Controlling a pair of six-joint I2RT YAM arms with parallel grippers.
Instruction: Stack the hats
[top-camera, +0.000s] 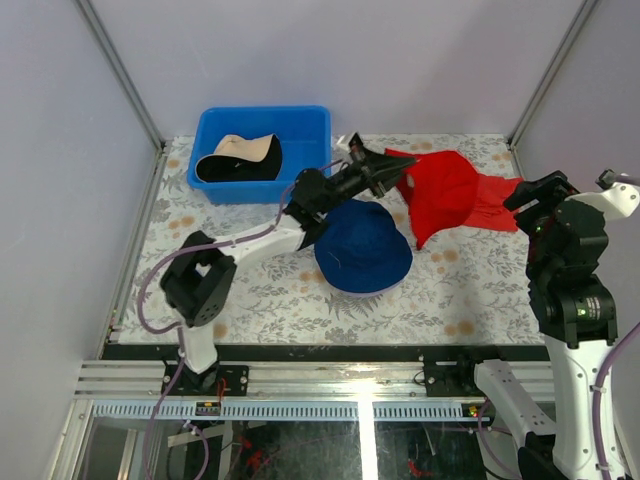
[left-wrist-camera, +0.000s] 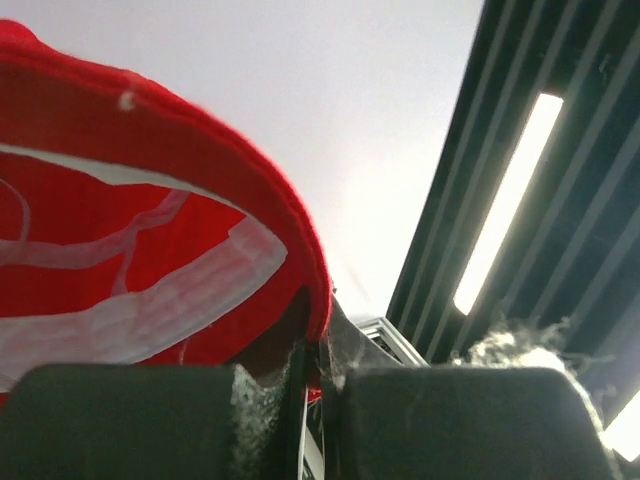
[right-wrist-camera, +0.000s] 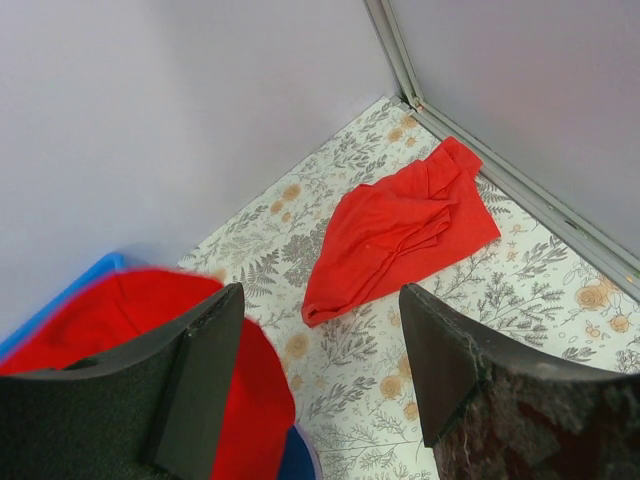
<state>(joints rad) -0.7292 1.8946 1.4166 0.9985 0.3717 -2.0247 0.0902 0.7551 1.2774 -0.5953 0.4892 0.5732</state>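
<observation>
My left gripper (top-camera: 398, 172) is shut on the brim of the red hat (top-camera: 440, 190) and holds it lifted at the back of the table. In the left wrist view the brim (left-wrist-camera: 150, 250) is pinched between the jaws (left-wrist-camera: 318, 370). The navy blue hat (top-camera: 362, 245) lies flat at the table's middle, just in front of that gripper. The beige hat with black lining (top-camera: 240, 155) lies in the blue bin (top-camera: 300, 118). My right gripper (top-camera: 525, 195) is open and empty at the right; its view shows the red hat (right-wrist-camera: 130, 310) and a navy edge (right-wrist-camera: 293, 460). No lavender hat shows clearly.
A flat red cloth (top-camera: 497, 205) lies at the back right, also in the right wrist view (right-wrist-camera: 400, 230), near the enclosure's corner post. White walls close the table on three sides. The floral table cover (top-camera: 250, 290) is bare at the front left.
</observation>
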